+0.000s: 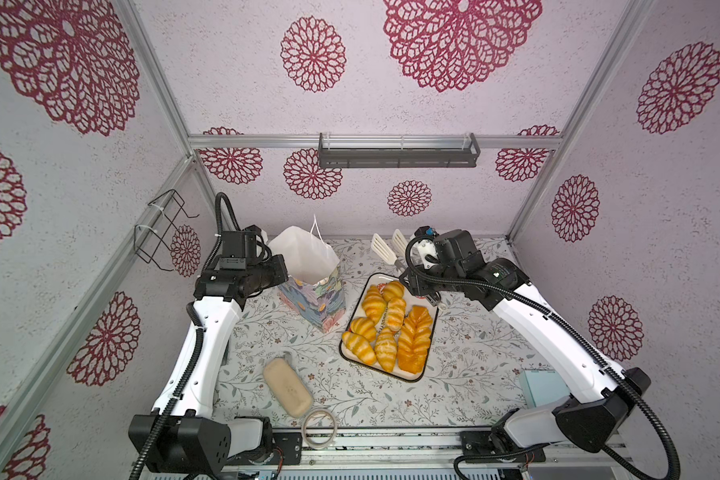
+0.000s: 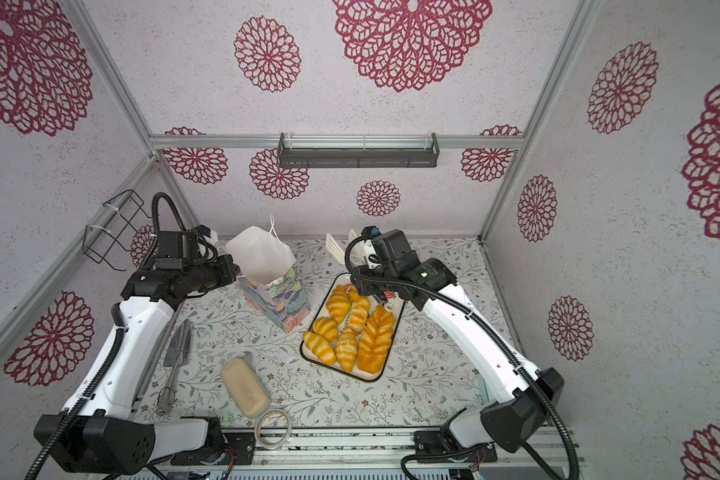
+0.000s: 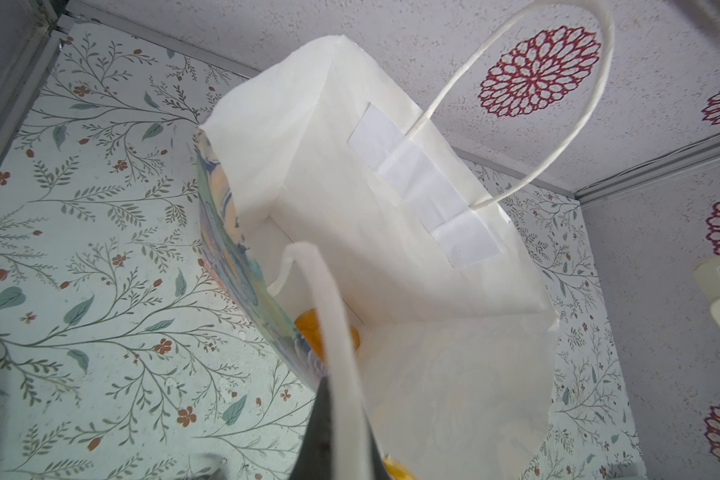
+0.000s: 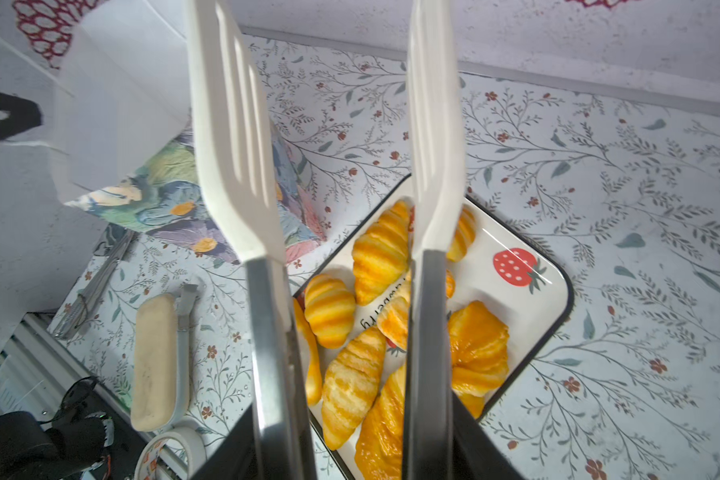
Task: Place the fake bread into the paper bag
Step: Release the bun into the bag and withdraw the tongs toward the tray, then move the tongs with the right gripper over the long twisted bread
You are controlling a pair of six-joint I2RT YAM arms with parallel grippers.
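Nearest the front edge of the surface (image 1: 474,374) lay a tape roll (image 1: 319,428), with a beige block (image 1: 287,386) just beyond it at 11 o'clock.

Farther in, right of centre, sat the tray (image 4: 533,307), its long axis running from 7 to 1 o'clock. The fake bread (image 1: 385,328) filled it, packed close. The braided loaf (image 1: 414,338) lay along the tray's right side, its long axis from about 6 to 12 o'clock and leaning slightly toward 1. The croissants beside it mostly followed the same line, though the nearest left one ran from 10 to 4.

The right claw (image 1: 410,277) hung over the tray's far corner, so the bread lay below it and toward 7 o'clock, apart from it. It was clamped on the metal arms of a pair of tongs (image 4: 233,166). Their white slotted tips stood spread and empty, pointing past the tray toward 11 o'clock and touching no bread.

At 10 o'clock from the tray stood the paper bag (image 1: 314,307), upright with its mouth open. The left claw (image 1: 282,268) was at the bag's left rim, pressed together on the near cord handle (image 3: 321,316). In the left wrist view an orange-gold piece (image 3: 306,328) showed low inside the bag; which way it lay could not be told.
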